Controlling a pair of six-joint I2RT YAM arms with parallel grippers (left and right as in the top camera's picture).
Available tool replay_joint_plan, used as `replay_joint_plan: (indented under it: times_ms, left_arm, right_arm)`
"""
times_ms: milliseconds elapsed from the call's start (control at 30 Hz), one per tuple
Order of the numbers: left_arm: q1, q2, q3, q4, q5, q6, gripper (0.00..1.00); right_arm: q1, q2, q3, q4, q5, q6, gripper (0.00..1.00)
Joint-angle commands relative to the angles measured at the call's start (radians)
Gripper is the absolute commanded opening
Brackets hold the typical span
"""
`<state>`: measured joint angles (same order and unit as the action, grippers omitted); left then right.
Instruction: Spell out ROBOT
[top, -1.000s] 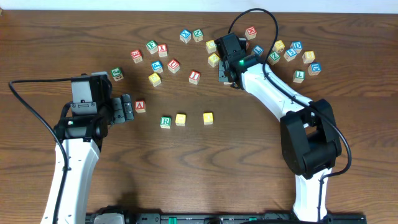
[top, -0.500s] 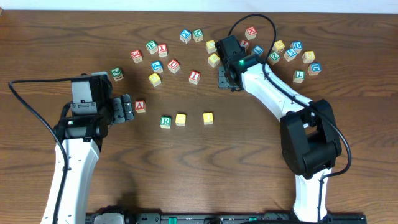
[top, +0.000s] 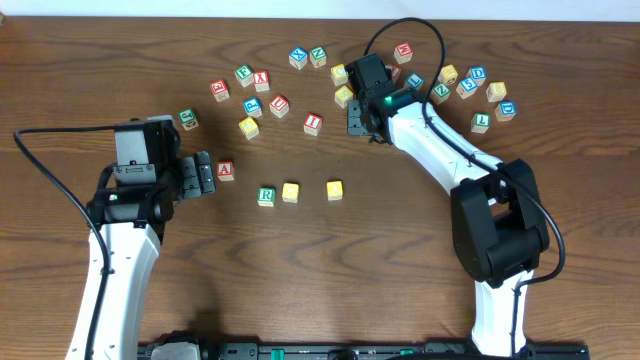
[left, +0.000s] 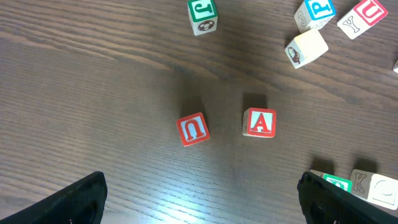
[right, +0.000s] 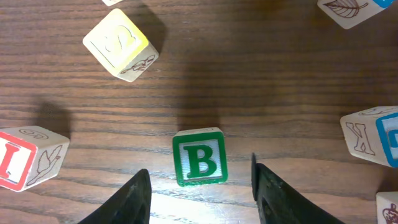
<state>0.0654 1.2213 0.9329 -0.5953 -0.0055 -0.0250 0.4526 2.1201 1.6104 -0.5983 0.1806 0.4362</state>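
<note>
You're at a robot lab bench: a dark brown wood-grain table (top: 60, 60), two white-and-black robot arms (top: 120, 260) mounted at its near edge, a loose black cable (top: 410, 20), and small painted wooden letter cubes (top: 313, 122) scattered about.

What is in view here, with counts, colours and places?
Green-lettered R wooden cube: one, green, left end of the centre row.
Plain yellow-faced wooden cubes: two, yellow, right of R in that row.
Green-lettered B wooden cube: one, green, untouched below the fingers of the right claw.
Red-lettered A wooden cube: one, red, beside the left claw.
Other wooden letter cubes: about twenty, mixed colours, scattered across the far half.
Dark wooden table: one, brown.
Left claw: one, black, open.
Right claw: one, black, open above B.
</note>
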Motion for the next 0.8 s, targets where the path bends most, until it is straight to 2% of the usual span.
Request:
replay_joint_plan:
  times_ms: [0,767]
  left_arm:
    - [0.003,0.0,0.029,-0.002,-0.002,0.004,0.96]
    - [0.003,0.0,0.029,-0.002,-0.002,0.004,0.96]
  right_arm:
    - [-0.007,-0.006,-0.003,0.003,-0.011,-0.012,0.47]
    - [-0.039,0.008,-0.003,-0.008,-0.06,-0.053,0.41]
